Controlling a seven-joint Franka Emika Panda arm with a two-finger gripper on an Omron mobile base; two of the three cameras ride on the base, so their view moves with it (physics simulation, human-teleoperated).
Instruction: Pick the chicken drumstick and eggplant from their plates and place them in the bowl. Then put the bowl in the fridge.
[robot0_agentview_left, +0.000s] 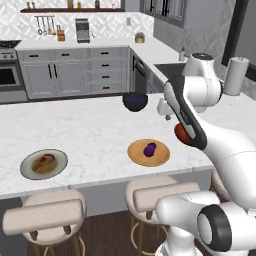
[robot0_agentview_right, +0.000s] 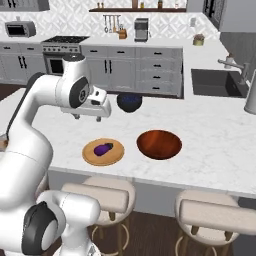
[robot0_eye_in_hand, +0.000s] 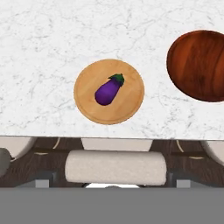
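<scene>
The purple eggplant (robot0_agentview_left: 149, 148) (robot0_agentview_right: 102, 148) (robot0_eye_in_hand: 107, 92) lies on the orange-tan plate (robot0_agentview_left: 137, 154) (robot0_agentview_right: 92, 156) (robot0_eye_in_hand: 87, 103) near the counter's front edge. To its right stands the red-orange bowl (robot0_agentview_right: 159, 145) (robot0_eye_in_hand: 197, 65), half hidden behind my arm in the left base view (robot0_agentview_left: 181, 135). Far to the left, the chicken drumstick (robot0_agentview_left: 44, 161) rests on the pale grey plate (robot0_agentview_left: 61, 159). My gripper (robot0_agentview_right: 87, 118) (robot0_agentview_left: 165, 114) hangs above the counter, just behind the eggplant's plate, open with nothing between its fingers. The fridge is out of view.
A dark navy bowl (robot0_agentview_left: 135, 101) (robot0_agentview_right: 129, 102) sits at the counter's far edge behind the gripper. Cushioned stools (robot0_agentview_left: 150, 195) (robot0_eye_in_hand: 116, 166) stand below the front edge. A sink (robot0_agentview_right: 215, 82) and a paper towel roll (robot0_agentview_left: 235, 75) lie to the right.
</scene>
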